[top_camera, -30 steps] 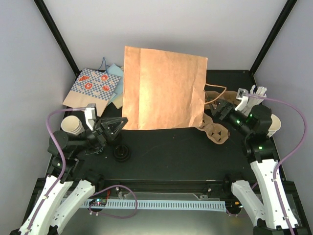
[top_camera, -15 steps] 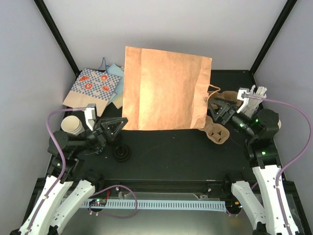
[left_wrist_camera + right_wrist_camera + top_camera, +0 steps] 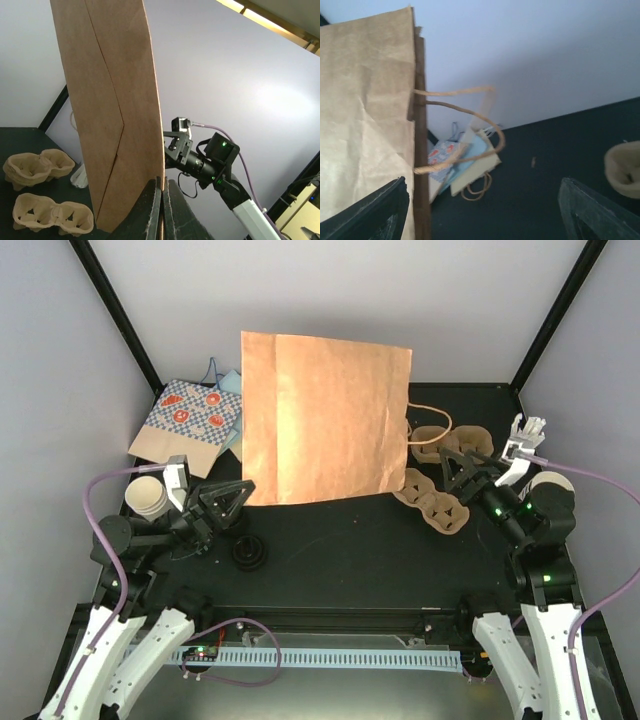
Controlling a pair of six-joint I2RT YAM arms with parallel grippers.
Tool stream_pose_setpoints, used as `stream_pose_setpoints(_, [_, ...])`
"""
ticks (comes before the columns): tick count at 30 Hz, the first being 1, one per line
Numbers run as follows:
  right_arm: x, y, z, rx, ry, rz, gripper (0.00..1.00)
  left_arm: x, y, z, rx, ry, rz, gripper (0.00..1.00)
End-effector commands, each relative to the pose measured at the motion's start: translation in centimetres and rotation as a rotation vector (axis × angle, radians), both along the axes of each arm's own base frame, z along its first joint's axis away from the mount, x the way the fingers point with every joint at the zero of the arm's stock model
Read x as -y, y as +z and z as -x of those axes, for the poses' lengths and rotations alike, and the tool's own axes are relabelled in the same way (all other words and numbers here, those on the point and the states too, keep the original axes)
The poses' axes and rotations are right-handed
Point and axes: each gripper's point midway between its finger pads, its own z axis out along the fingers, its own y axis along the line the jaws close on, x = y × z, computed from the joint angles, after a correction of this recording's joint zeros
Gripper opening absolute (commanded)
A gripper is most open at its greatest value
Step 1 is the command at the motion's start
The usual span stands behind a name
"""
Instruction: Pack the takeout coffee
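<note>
The near carrier [image 3: 432, 505] lies slanted toward the right arm, and the far carrier [image 3: 445, 438] runs left to right. The left gripper [image 3: 243, 490] pinches the edge of the bag [image 3: 325, 420]; the right gripper [image 3: 458, 462] is wide and empty.

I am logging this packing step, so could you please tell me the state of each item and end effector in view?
Brown paper bag: folded flat, held upright.
Left end effector: shut on the bag's edge.
Right end effector: open, holding nothing.
Cup carriers: both empty, on the table.
Black lid: loose on the table.
Cup by the left arm: no lid on.
</note>
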Motion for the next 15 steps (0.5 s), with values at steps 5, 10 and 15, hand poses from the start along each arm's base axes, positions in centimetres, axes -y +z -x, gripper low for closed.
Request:
stream_pose_setpoints(5, [2.2, -3.2, -0.3, -0.067, -0.125, 0.083, 0.88, -1.2, 3.0, 1.5, 0.104, 0.047, 0.029, 0.02])
stream_pose_setpoints(10, [1.3, -2.7, -0.3, -0.051, -0.075, 0.081, 0.92, -1.1, 3.0, 1.5, 0.104, 0.039, 0.031, 0.02])
stream_pose_setpoints(15, [-0.6, -2.1, -0.7, -0.053, 0.04, 0.054, 0.95, -0.9, 2.7, 1.3, 0.093, 0.031, 0.03, 0.02])
